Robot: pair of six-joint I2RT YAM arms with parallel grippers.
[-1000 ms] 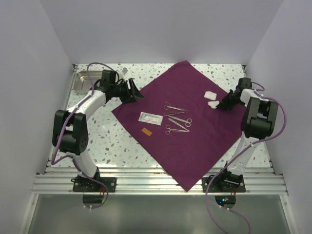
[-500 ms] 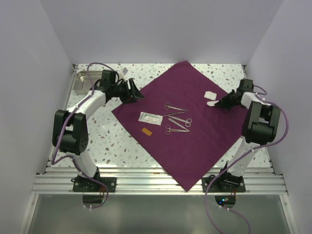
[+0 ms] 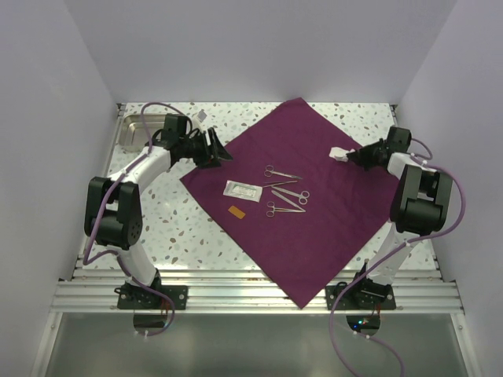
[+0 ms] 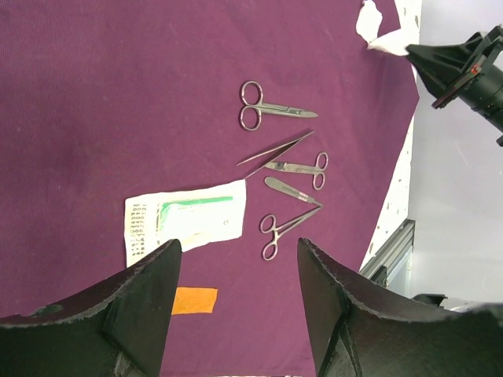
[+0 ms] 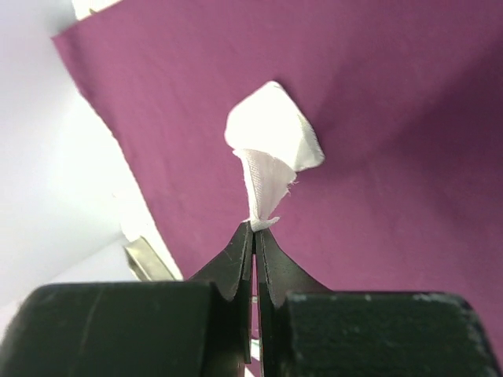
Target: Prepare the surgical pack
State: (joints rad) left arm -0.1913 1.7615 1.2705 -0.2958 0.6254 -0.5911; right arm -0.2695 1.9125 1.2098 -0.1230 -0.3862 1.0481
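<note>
The deep purple-maroon cloth (image 3: 314, 220) lies spread as a square sheet on the speckled table. On it lie scissors (image 3: 280, 172), forceps and clamps (image 3: 288, 198), a white packet (image 3: 242, 190) and an orange tag (image 3: 236, 213). My right gripper (image 3: 351, 155) is shut on a white gauze piece (image 5: 263, 184) and holds it above the cloth, over a second gauze pad (image 5: 271, 126). My left gripper (image 3: 218, 149) is open and empty above the cloth's left corner; its view shows the packet (image 4: 185, 222), the tag (image 4: 194, 300) and the instruments (image 4: 287, 169).
A metal tray (image 3: 140, 129) stands at the table's far left corner. White walls close in the sides and back. An aluminium rail (image 3: 251, 294) runs along the near edge, overlapped by the cloth's near corner.
My right gripper has lifted a gauze piece off the cloth and moved up and toward the far side with it. The left arm has barely moved.
</note>
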